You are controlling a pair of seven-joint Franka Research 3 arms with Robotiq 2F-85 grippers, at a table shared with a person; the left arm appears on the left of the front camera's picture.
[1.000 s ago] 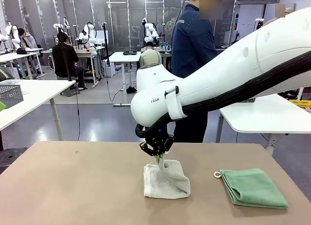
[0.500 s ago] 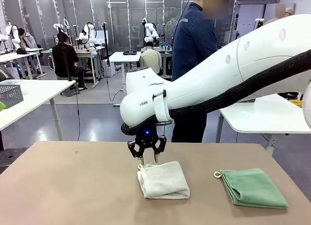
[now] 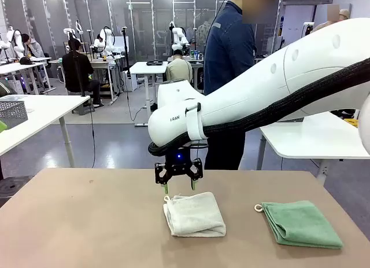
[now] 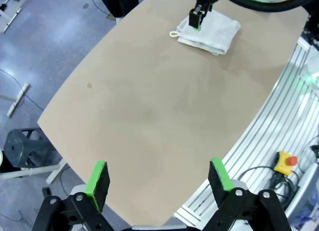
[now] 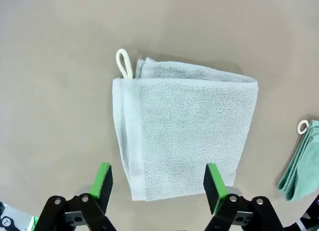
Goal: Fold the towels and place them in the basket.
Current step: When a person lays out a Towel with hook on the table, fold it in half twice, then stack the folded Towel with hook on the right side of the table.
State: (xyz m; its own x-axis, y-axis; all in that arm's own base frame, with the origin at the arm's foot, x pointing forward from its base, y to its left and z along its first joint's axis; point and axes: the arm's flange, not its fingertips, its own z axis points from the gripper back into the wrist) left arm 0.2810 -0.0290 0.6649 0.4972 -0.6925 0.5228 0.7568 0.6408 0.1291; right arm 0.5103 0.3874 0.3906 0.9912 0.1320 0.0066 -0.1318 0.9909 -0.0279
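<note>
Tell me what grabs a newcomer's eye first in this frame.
The big white right arm sweeping in from the right, its right gripper open just above the folded cream towel at mid-table. Beside it, toward the right edge, lies the folded mint green towel with a small white loop. A person stands behind the table.

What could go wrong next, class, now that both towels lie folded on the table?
1. The white towel was folded loosely; a one-edge grab by the open right gripper may unfold it.
2. The green towel lies near the table edge; dragging could push it off.
</note>
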